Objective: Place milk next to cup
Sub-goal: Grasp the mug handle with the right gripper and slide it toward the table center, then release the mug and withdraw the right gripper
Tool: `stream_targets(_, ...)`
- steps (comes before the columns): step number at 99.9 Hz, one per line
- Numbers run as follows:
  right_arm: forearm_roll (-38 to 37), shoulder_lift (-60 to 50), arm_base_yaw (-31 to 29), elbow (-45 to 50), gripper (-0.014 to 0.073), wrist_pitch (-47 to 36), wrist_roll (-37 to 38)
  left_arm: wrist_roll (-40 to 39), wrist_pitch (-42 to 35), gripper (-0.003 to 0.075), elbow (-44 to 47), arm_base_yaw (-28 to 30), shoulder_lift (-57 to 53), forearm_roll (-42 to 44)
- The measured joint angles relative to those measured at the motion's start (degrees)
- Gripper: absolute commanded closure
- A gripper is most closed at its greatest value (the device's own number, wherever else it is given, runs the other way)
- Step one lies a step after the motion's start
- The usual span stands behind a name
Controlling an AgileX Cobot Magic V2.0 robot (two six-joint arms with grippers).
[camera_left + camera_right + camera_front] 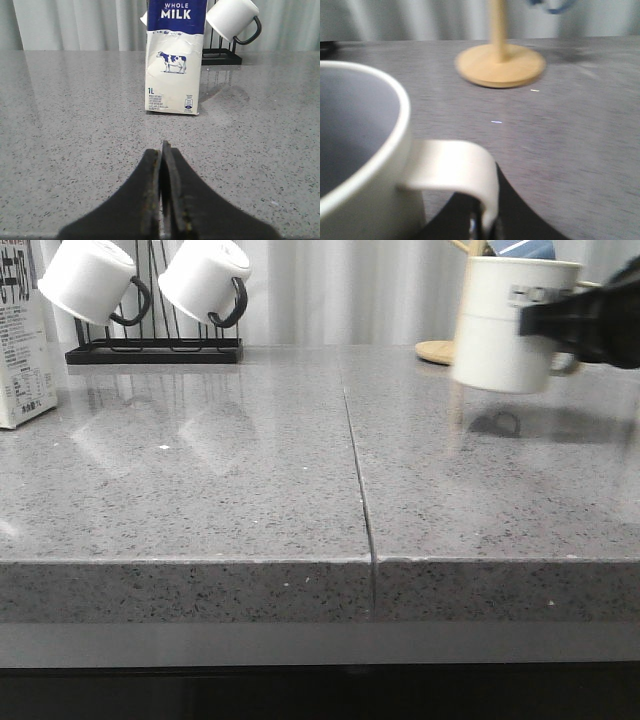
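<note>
So the milk (174, 60) is a tall 1L carton standing upright on the grey bench (75, 130), straight ahead of the left end effector (162, 150) and well apart from it. If it's full I'd guess it's fairly heavy and a bit top-heavy — coated cardboard, smooth sides, and the walls will give if you squeeze hard. I'd take it across the flat sides around mid-height or a little lower, not at the blue top, so it doesn't tip or slide out.

The left end effector has its fingers pressed together with nothing between them, so it has to spread before it can go around the carton.

Over on the other side, the right end effector (482, 225) is pinching the cup (512, 325) by its cream handle — the mug is lifted off the bench, shadow underneath it. Beyond that end effector sits a round wooden stand (500, 65). Behind the milk there's a black rack (220, 55) with a white mug (232, 17) hanging on it.
</note>
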Motion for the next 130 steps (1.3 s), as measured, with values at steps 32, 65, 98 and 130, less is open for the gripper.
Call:
stream_targets(32,-0.3,7.2,11.6,-6.6,0.066,0.5,0.0,0.0,0.0,0.0741,0.0,0.0,0.0,0.0)
stream_targets(65,-0.3,12.5,15.8,-9.4,0.0608,-1.3,0.0,0.0,0.0,0.0741,0.0,0.0,0.0,0.0)
stream_targets(98,-0.3,12.5,15.8,-9.4,0.0325,-1.3,0.0,0.0,0.0,0.0741,0.0,0.0,0.0,0.0)
stream_targets(130,-0.3,9.1,15.8,-5.4,0.0325,-1.2,0.0,0.0,0.0,0.0741,0.0,0.0,0.0,0.0)
